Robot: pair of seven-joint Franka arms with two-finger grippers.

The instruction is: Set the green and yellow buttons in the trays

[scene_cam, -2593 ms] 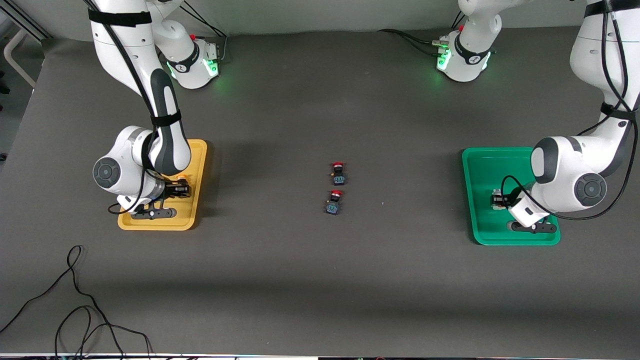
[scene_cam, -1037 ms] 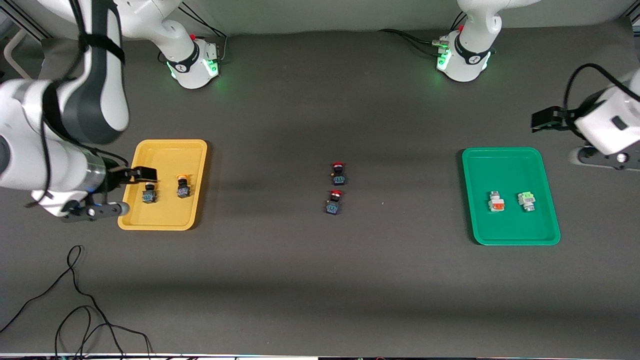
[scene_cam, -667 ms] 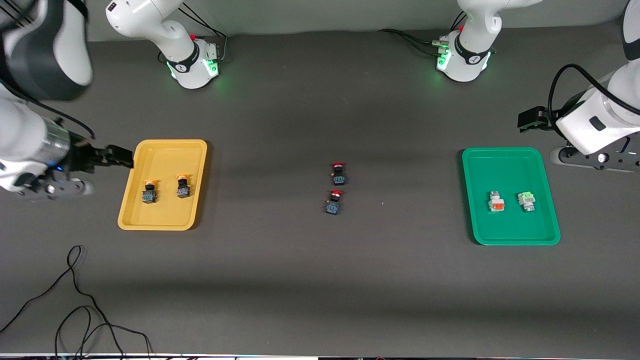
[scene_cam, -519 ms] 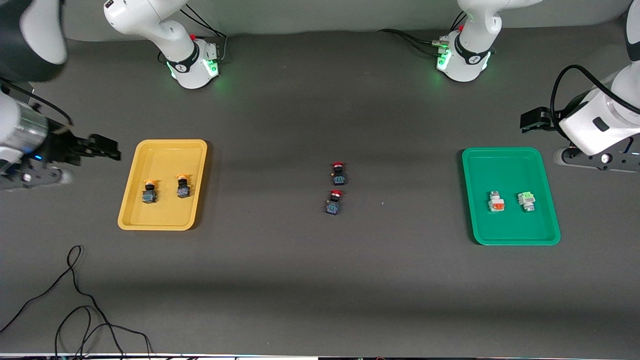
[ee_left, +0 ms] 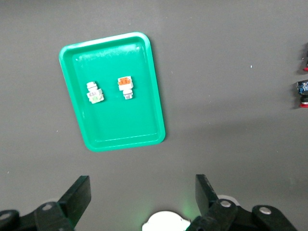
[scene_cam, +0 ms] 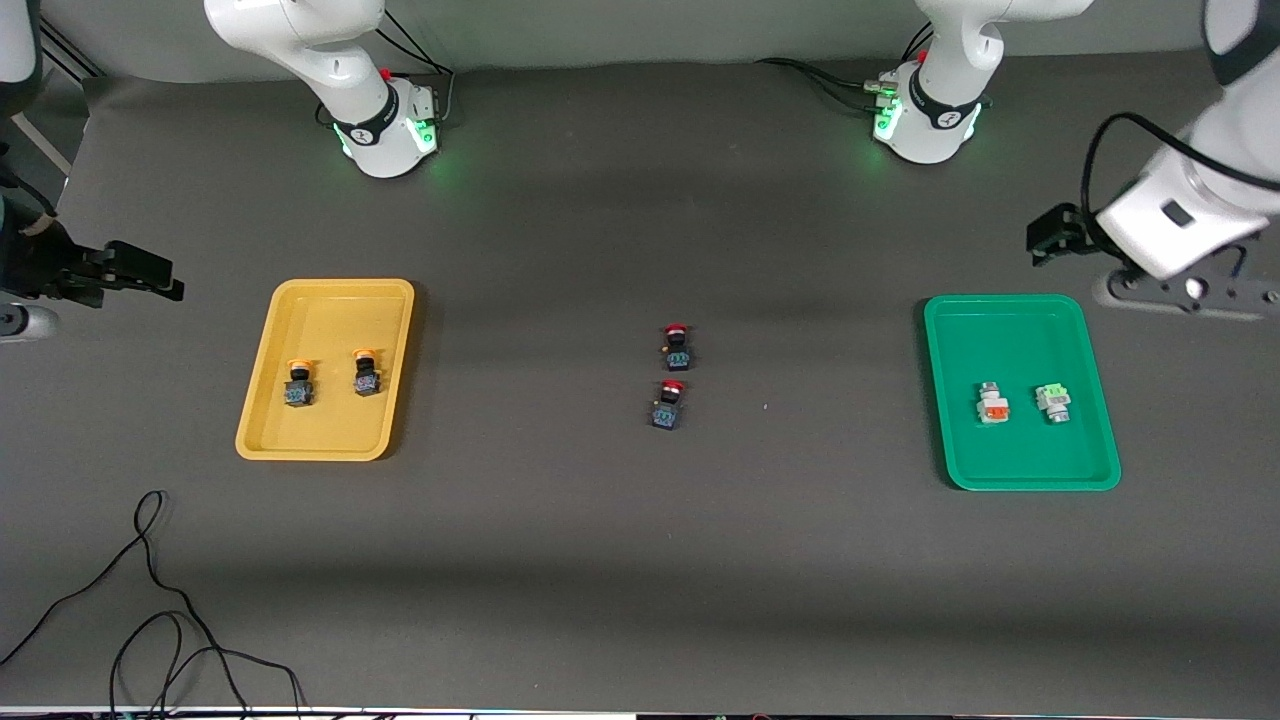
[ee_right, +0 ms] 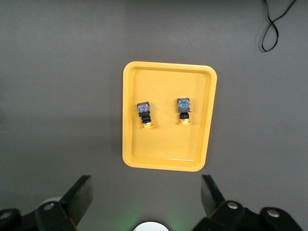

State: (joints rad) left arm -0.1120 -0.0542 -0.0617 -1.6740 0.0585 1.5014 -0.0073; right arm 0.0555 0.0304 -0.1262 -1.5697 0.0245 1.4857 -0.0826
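Two yellow-capped buttons (scene_cam: 298, 384) (scene_cam: 366, 372) stand in the yellow tray (scene_cam: 340, 315). In the green tray (scene_cam: 1000, 335) lie two white-bodied buttons, one with an orange part (scene_cam: 993, 403), one with a green part (scene_cam: 1052, 402). My right gripper (scene_cam: 140, 272) hangs open and empty over bare table beside the yellow tray. My left gripper (scene_cam: 1045, 238) hangs open and empty over bare table by the green tray. The left wrist view looks down on the green tray (ee_left: 139, 106) past the left gripper (ee_left: 142, 180). The right wrist view shows the yellow tray (ee_right: 168, 149) past the right gripper (ee_right: 146, 179).
Two red-capped black-blue switches (scene_cam: 677, 346) (scene_cam: 668, 403) stand mid-table between the trays. A loose black cable (scene_cam: 150, 600) curls on the table near the front camera at the right arm's end. The arm bases (scene_cam: 385, 130) (scene_cam: 925, 120) stand along the table's edge farthest from the front camera.
Both grippers have lifted out of their trays and drawn outward toward the table's ends. The buttons stay where they were left in the trays.
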